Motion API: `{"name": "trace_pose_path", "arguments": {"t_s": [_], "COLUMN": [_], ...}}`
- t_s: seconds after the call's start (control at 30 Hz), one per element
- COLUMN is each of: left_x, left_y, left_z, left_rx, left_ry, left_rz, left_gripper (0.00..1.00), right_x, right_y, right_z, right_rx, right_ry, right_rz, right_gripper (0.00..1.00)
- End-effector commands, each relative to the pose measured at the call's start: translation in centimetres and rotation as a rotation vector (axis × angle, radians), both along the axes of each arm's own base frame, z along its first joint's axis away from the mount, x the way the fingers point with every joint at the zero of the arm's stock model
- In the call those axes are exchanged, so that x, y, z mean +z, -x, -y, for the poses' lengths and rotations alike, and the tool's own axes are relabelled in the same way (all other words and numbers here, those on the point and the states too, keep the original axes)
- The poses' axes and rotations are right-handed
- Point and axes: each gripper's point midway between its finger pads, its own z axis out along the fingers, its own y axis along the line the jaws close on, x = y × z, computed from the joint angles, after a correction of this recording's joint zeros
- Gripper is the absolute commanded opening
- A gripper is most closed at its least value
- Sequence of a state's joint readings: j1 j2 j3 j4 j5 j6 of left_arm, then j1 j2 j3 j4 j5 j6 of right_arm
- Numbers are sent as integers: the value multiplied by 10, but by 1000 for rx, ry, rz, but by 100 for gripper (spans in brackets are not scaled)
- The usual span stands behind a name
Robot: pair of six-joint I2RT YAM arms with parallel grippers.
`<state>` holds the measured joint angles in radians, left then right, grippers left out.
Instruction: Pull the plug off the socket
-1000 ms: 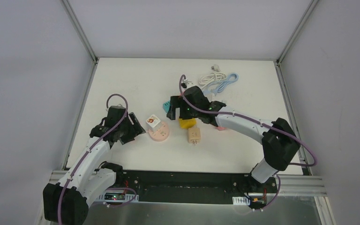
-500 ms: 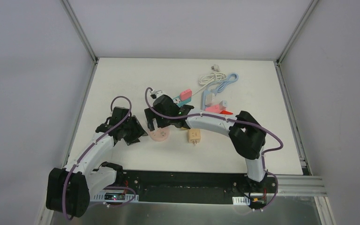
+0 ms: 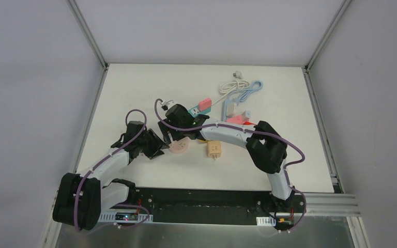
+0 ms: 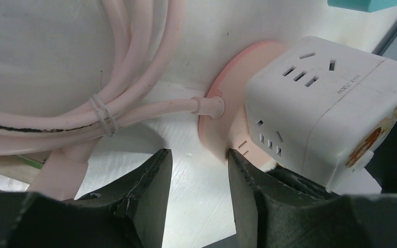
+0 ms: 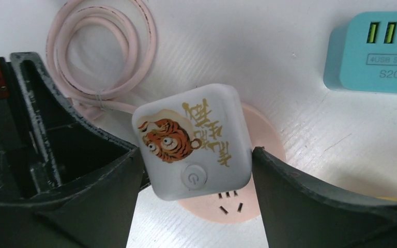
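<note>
Grasping step: the cube plug (image 5: 194, 142) sits on the round pink socket (image 5: 266, 129) toward the table's (image 3: 134, 93) 7 o'clock, the right pincer (image 5: 195, 153) apart astride it and the left pincer (image 4: 197, 155) apart at the socket's 9 o'clock rim; next, probably clamp both and lift the plug straight.

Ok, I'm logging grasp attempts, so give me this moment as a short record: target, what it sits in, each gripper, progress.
target: white cube plug, tiger print on top
seated in: pink round socket base
right gripper: straddles the plug, one jaw at each side; firm contact unclear
left gripper: narrowly open, low by the base's rim, near where the pink cable enters; holds nothing
progress: plug not yet pulled out
nearby: teal USB socket beyond the base
</note>
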<state>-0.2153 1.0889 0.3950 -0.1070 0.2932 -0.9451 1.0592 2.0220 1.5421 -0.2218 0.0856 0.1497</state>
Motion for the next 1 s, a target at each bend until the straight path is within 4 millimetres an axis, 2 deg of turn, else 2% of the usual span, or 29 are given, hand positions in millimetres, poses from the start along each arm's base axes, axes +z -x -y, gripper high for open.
{"name": "trace_pose_path", "arguments": {"t_s": [0.0,0.17,0.27,0.33,0.53,0.67,0.73,0.77,0.87,0.97], "left_x": [-8,-24,-34,-35,-38,-43,-46,-48,-53,-54], "left_y": [0,10,16,14,15,17,20,22,29,33], "left_z": [2,-2,-5,-5,-8,-10,-10,-11,-14,-17], "left_rx": [4,9,13,19,34,50,50,47,38,38], "left_ry": [13,-2,-18,-15,-25,-25,-29,-36,-55,-66], "left_rz": [10,-17,-46,-36,-38,-42,-52,-60,-84,-87], "left_gripper": [43,41,39,37,38,37,33,31,26,23], "right_x": [7,3,4,11,36,40,39,41,45,50], "right_y": [3,0,-3,-4,-4,-1,0,-2,-5,-11], "right_z": [-15,-16,-18,-20,-30,-34,-34,-34,-31,-27], "right_rx": [56,61,57,51,-59,-108,-74,-50,26,91], "right_ry": [-18,2,-5,-30,-148,-185,-191,-188,-169,-163], "right_rz": [-4,-7,-5,0,-67,-114,-100,-75,-38,-25], "right_gripper": [76,65,46,37,22,13,14,20,48,66]}}
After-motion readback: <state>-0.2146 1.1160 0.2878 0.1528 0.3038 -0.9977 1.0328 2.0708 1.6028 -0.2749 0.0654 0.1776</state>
